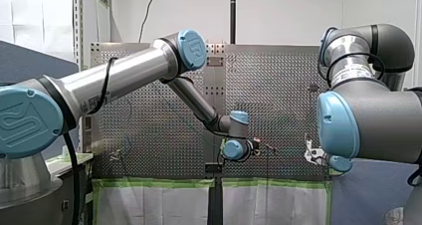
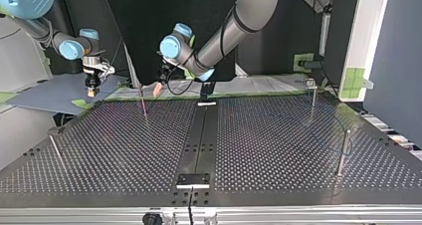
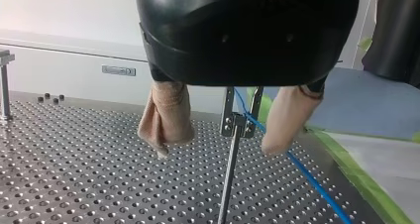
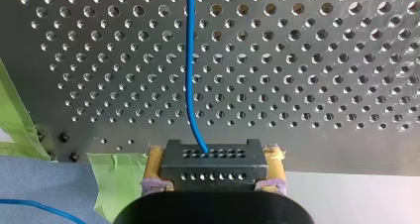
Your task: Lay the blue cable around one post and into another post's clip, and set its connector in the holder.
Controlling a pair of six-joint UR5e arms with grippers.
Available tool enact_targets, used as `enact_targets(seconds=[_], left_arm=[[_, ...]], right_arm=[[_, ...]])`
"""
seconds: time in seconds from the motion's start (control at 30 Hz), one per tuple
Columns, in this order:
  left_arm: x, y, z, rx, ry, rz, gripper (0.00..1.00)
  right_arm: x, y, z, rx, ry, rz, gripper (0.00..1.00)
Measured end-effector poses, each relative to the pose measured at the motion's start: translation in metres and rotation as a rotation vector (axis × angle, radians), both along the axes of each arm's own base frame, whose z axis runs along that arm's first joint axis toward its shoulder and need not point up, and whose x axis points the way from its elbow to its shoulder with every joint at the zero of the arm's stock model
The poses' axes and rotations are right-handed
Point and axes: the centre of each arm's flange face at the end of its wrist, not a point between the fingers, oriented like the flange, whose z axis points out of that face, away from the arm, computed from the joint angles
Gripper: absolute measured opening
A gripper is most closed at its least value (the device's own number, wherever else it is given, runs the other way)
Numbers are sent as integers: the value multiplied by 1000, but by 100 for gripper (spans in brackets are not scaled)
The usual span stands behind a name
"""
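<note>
Cable (image 3: pixel 302 172) is in the clip (image 3: pixel 241 119), left tool (image 3: pixel 216 143) spread; our right tool (image 4: pixel 214 170) pinches the connector (image 4: pixel 213 159), holder next.

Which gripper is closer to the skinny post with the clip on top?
Left. The post stands between my left gripper's open fingers. My right gripper is well off to the side, by the table's edge, holding the black connector.
</note>
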Motion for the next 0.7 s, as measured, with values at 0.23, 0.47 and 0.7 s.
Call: enact_targets(seconds=[0.23, 0.47, 0.7], left_arm=[[0, 0, 0, -2, 2, 0, 98], [0, 0, 0, -7, 5, 1, 98], [0, 1, -1, -9, 8, 3, 98]], right_arm=[[0, 0, -1, 2, 0, 0, 0], [-2, 0, -1, 4, 0, -8, 0], [-4, -1, -1, 3, 0, -18, 0]])
